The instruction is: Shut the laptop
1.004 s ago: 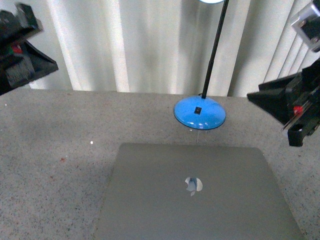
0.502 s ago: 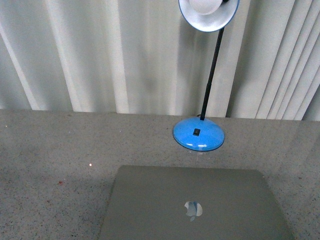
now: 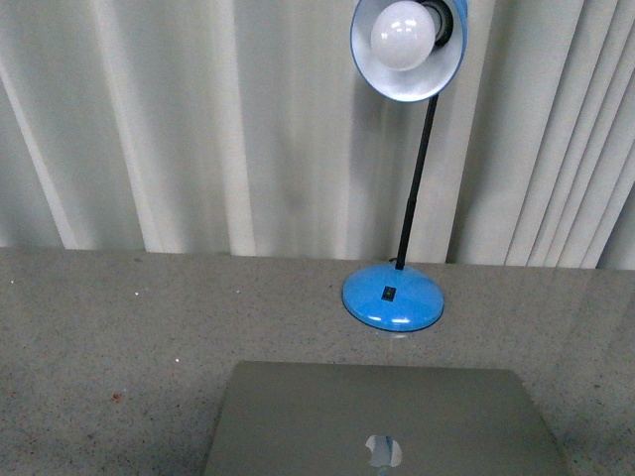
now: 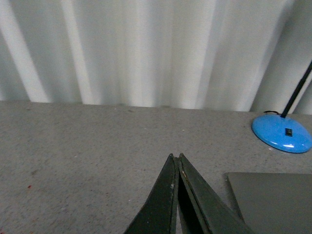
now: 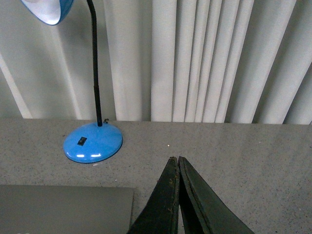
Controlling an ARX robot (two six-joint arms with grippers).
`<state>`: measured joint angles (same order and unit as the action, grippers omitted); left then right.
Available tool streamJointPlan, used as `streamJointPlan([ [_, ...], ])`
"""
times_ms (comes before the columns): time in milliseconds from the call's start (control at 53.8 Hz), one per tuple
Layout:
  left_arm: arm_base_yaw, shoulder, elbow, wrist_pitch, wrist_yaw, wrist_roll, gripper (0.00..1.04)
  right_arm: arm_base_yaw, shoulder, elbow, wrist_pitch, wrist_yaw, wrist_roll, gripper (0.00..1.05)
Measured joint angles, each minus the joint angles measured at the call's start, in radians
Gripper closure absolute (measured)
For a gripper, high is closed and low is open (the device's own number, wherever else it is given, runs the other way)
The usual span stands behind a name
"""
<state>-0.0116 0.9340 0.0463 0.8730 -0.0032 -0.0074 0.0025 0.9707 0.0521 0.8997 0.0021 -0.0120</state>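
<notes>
Our grey laptop (image 3: 382, 421) lid down flat, shiny apple logo up, our left gripper (image 4: 175, 161) and right gripper (image 5: 175, 162) pinched together, empty

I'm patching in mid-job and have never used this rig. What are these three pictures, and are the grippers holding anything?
The machine has two arms ending in grippers. The front view looks out from its body; neither arm shows there. It shows a grey table, a blue desk lamp and the laptop, lid down with its logo facing up. The other two pictures come from cameras on the wrists. The left gripper and the right gripper each show dark fingers pressed together, holding nothing, above the table beside the laptop.
</notes>
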Motion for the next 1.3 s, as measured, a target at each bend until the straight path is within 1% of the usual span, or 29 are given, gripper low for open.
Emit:
streamJointPlan([
  [669,0.010,-0.472,-0.019,-0.412,0.003,0.000,1.01,-0.001,-0.480,-0.046,-0.414,-0.003,0.001,1.02],
  [967,0.010,-0.603,-0.019,-0.539,0.003,0.000,1.01,-0.001,-0.624,-0.046,-0.551,-0.003,0.001,1.02],
  [1301,0.010,-0.713,-0.019,-0.649,0.003,0.000,1.01,-0.001,-0.735,-0.046,-0.661,-0.003,0.001,1.02],
])
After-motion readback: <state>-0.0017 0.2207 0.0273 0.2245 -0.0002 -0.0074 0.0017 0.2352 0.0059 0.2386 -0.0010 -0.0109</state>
